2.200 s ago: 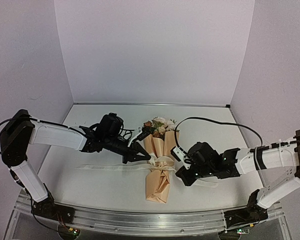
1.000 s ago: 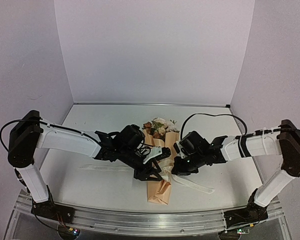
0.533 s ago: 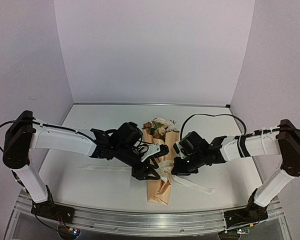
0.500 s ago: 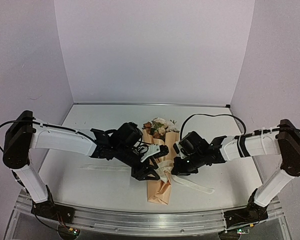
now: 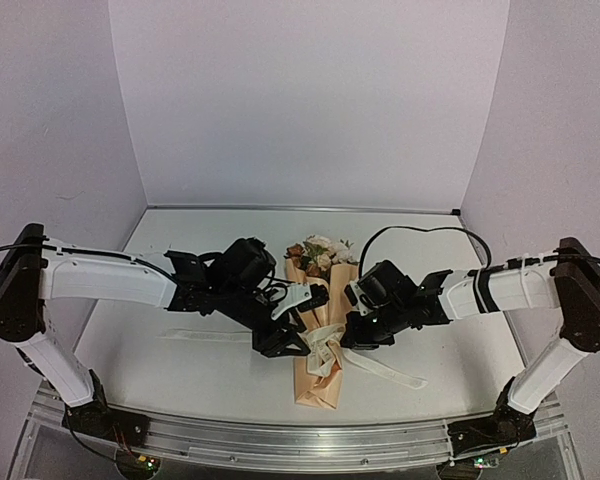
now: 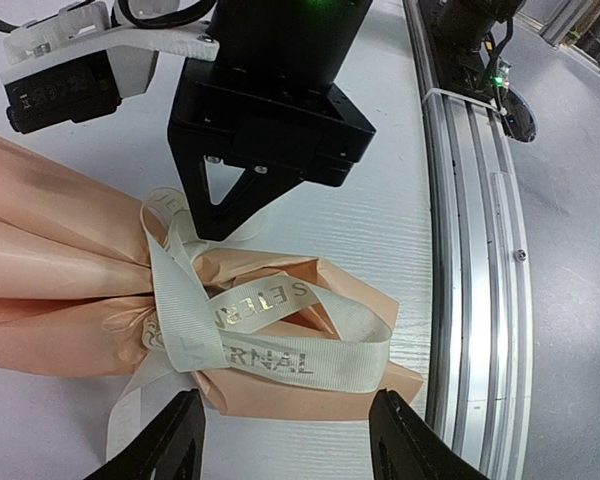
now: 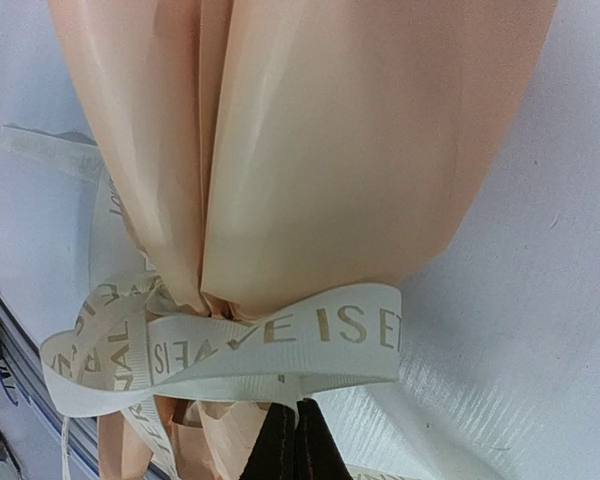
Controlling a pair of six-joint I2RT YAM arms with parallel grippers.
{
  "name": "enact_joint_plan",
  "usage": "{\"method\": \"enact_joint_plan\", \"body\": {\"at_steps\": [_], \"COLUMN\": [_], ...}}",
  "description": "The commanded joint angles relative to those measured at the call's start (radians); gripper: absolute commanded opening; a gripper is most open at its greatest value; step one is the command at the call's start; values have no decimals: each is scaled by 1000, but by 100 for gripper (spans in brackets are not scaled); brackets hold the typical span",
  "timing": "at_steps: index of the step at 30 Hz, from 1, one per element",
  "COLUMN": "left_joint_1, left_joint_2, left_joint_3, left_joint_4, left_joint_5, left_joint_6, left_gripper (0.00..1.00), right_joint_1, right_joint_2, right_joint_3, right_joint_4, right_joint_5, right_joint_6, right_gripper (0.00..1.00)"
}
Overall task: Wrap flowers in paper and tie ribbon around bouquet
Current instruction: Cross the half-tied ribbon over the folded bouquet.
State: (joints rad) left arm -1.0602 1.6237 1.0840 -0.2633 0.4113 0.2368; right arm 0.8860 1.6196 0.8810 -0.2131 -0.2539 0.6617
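Bouquet (image 5: 317, 385): the right tool (image 7: 295, 445) is pinched closed on a loop of the ribbon (image 7: 280, 345) (tan lettering showing), which is tied around the gathered paper (image 7: 310, 150). The left tool (image 6: 288, 440) is spread, gripping nothing, near the paper's tail. The bundle lies mid-surface (image 5: 160, 375), flowers (image 5: 318, 252) at its far end.
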Motion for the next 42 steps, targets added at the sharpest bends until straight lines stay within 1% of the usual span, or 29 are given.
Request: {"method": "enact_joint_plan", "body": {"at_steps": [1, 3, 5, 8, 12, 17, 20, 24, 30, 32, 36, 38, 40, 42], "left_joint_1": [37, 85, 120, 139, 140, 137, 131, 124, 121, 120, 120, 118, 116, 114], "left_joint_2": [-29, 0, 55, 122, 200, 239, 260, 296, 324, 320, 322, 323, 319, 317], "left_joint_3": [0, 15, 75, 147, 217, 251, 268, 302, 334, 330, 330, 326, 317, 309], "left_joint_4": [60, 111, 100, 90, 24, -19, -42, -80, -102, -91, -88, -89, -83, -79], "left_joint_5": [-52, -36, 12, 93, 195, 262, 276, 277, 256, 257, 264, 268, 267, 260], "left_joint_6": [-29, -51, -41, -30, -13, -17, -14, -11, -14, -18, -25, -30, -33, -35], "left_gripper": [58, 53, 46, 43, 43, 47, 46, 41, 30, 24, 15, 12, 11, 11], "right_joint_1": [-2, -3, -2, -2, -3, -2, -2, -3, -2, -3, -3, -2, -2, -2], "right_joint_2": [3, 2, -2, -8, -16, -20, -23, -23, -30, -33, -39, -40, -40, -39], "right_joint_3": [35, 33, 28, 24, 20, 18, 15, 16, 5, 0, -27, -39, -44, -51], "right_joint_4": [15, 15, 16, 16, 21, 28, 30, 36, 52, 59, 113, 139, 151, 161], "right_joint_5": [-6, -6, -1, 4, 11, 9, 13, 13, 19, 24, 35, 39, 38, 38], "right_joint_6": [-7, -7, -7, -7, -5, -1, -1, 1, 6, 7, 20, 28, 31, 38], "right_gripper": [0, 0, 0, 0, 0, 0, 0, 0, 0, 0, 0, 0, 0, 0]}}
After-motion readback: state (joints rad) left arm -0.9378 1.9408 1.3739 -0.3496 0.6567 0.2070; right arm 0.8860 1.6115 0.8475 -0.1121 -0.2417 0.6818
